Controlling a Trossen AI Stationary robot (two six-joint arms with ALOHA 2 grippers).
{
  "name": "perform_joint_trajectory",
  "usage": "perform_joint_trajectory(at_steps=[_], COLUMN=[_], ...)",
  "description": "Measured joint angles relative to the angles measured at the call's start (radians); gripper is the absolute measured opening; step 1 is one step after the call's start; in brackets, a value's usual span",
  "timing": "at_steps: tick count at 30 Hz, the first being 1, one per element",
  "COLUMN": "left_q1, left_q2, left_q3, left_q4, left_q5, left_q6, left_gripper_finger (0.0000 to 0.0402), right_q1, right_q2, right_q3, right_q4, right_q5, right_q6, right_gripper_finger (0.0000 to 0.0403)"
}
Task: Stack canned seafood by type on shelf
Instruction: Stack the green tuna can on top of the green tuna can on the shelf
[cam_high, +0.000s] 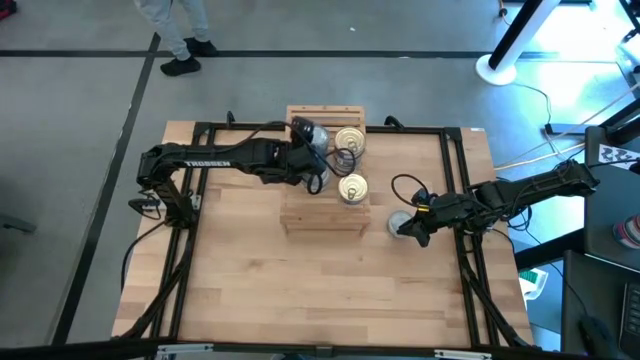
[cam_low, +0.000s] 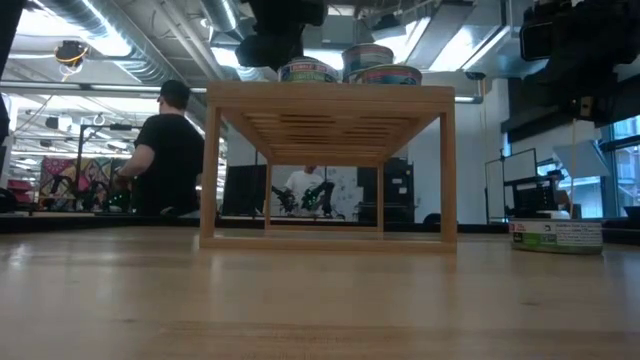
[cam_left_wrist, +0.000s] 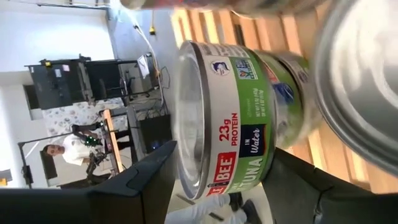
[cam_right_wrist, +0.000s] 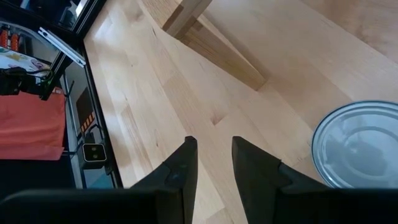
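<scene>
Butcher-block table (cam_high: 300, 290) fills the centre of the high view, grey floor around it (a person's legs at top left). Upon it stands the slatted shelf (cam_high: 325, 215) with gold-topped cans (cam_high: 352, 187). Left end effector (cam_high: 318, 150) straddles a green-labelled tuna tin (cam_left_wrist: 239, 118), fingers spread wide. Right end effector (cam_right_wrist: 214, 163), fingers narrow, hovers beside a silver-topped can (cam_right_wrist: 360, 146).

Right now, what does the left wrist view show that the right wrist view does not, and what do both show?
Only the left wrist view shows a green-labelled tuna can between the left gripper fingers, wooden shelf slats behind it, and a person in the room beyond.

Only the right wrist view shows the right gripper with a narrow gap and nothing between its fingers, the tabletop, a shelf leg, and a silver can top to one side.

Both show a can and part of the shelf.
</scene>
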Motion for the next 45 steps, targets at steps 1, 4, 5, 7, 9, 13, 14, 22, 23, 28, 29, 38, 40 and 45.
perform_joint_trajectory(at_steps=[1,4,5,7,9,13,14,22,23,28,29,38,40,45], left_q1=[0.000,0.000,0.000,0.003,0.007,0.018,0.022,0.051,0.054,0.056,0.056,0.041,0.031,-0.006], left_q2=[0.000,0.000,0.000,0.000,0.000,0.000,0.000,0.000,0.000,-0.001,-0.001,-0.001,-0.001,-0.015], left_q3=[0.000,0.000,0.000,0.000,0.000,0.000,0.000,0.000,0.000,0.000,0.000,0.000,0.000,0.001], left_q4=[-0.018,-0.087,-0.112,-0.144,-0.140,-0.127,-0.127,-0.061,-0.044,-0.011,-0.016,-0.038,-0.041,-0.093], left_q5=[0.000,0.000,0.002,0.018,0.025,0.026,0.026,0.028,0.028,0.028,0.028,0.026,0.023,0.002], left_q6=[0.000,-0.003,-0.005,-0.005,-0.018,-0.025,-0.025,-0.032,-0.031,-0.025,-0.020,-0.031,-0.031,-0.033], left_gripper_finger=[0.0217,0.0217,0.0217,0.0217,0.0217,0.0217,0.0217,0.0217,0.0217,0.0217,0.0217,0.0217,0.0217,0.0217], right_q1=[0.000,0.000,0.000,0.000,0.000,0.000,0.000,0.000,0.000,0.000,0.000,0.000,0.000,0.000], right_q2=[0.000,0.000,0.000,0.000,0.000,0.000,0.000,0.000,0.000,0.000,0.000,0.000,0.000,0.000], right_q3=[0.000,0.000,0.000,0.000,0.000,0.000,0.000,0.000,0.000,0.000,0.000,0.000,0.000,0.000], right_q4=[0.000,0.000,0.000,0.000,0.000,0.000,0.000,0.000,0.000,0.000,0.000,0.000,0.000,-0.001], right_q5=[0.000,0.000,0.000,0.000,0.000,0.000,0.000,0.000,0.000,-0.001,-0.001,-0.001,-0.002,-0.035], right_q6=[0.000,0.001,0.001,0.001,0.001,0.002,0.002,0.003,0.003,0.003,0.003,0.003,0.003,0.003], right_gripper_finger=[0.0101,0.0101,0.0101,0.0101,0.0101,0.0101,0.0101,0.0101,0.0101,0.0101,0.0101,0.0101,0.0101,0.0101])
